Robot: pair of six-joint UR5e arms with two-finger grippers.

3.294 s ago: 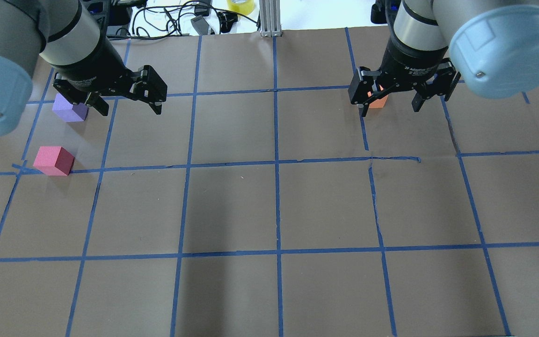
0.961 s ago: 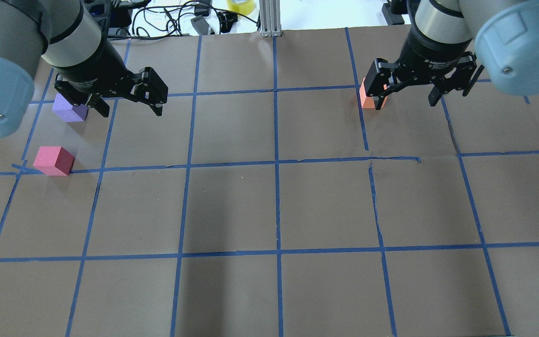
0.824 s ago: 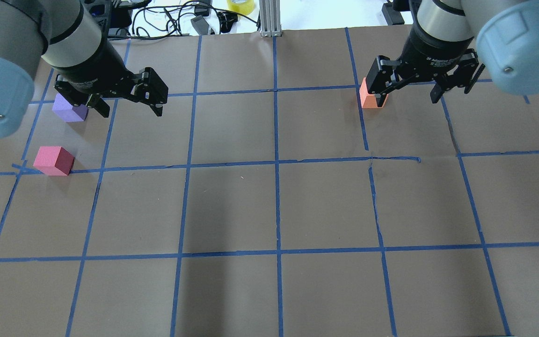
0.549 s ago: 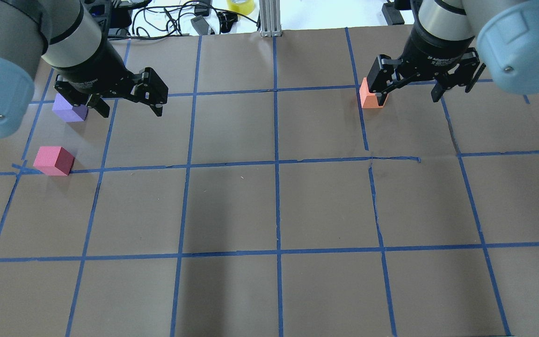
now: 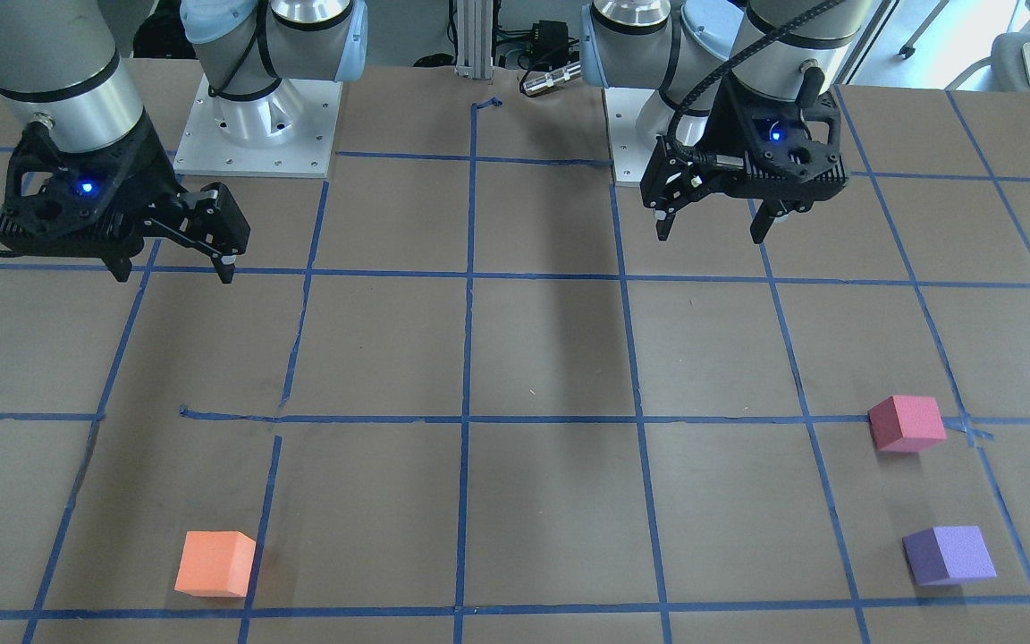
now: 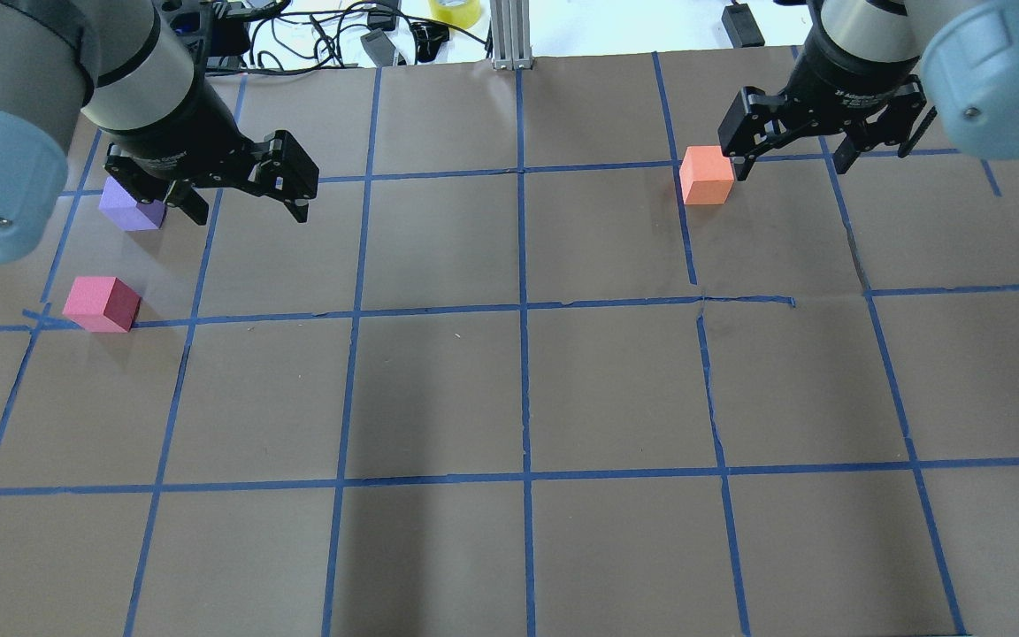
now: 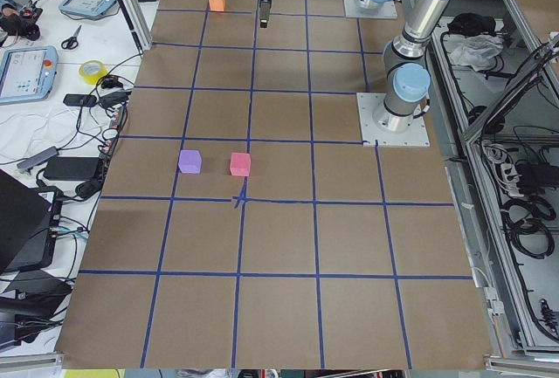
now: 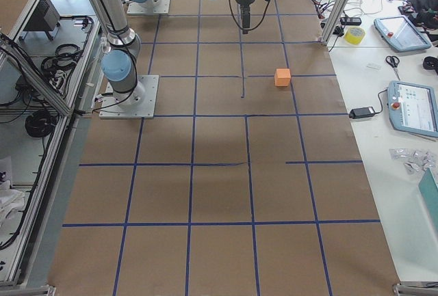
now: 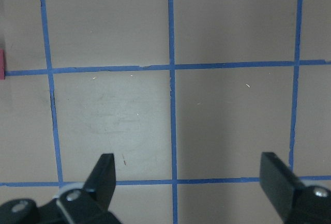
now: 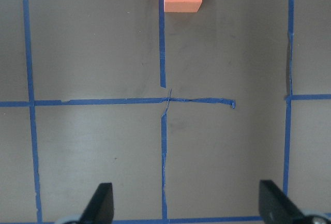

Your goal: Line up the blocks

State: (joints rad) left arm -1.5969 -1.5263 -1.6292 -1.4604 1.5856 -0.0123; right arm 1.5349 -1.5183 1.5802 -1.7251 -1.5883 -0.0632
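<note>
Black right gripper (image 6: 788, 164) is held wide open, nothing in it. From overhead, the orange block (image 6: 706, 175) is seen at its 9 o'clock. Left gripper (image 6: 247, 208), open & empty too, is found nearer the purple block (image 6: 129, 208) & pink block (image 6: 101, 303), at approx. its 9 & 8 o'clock.
</note>
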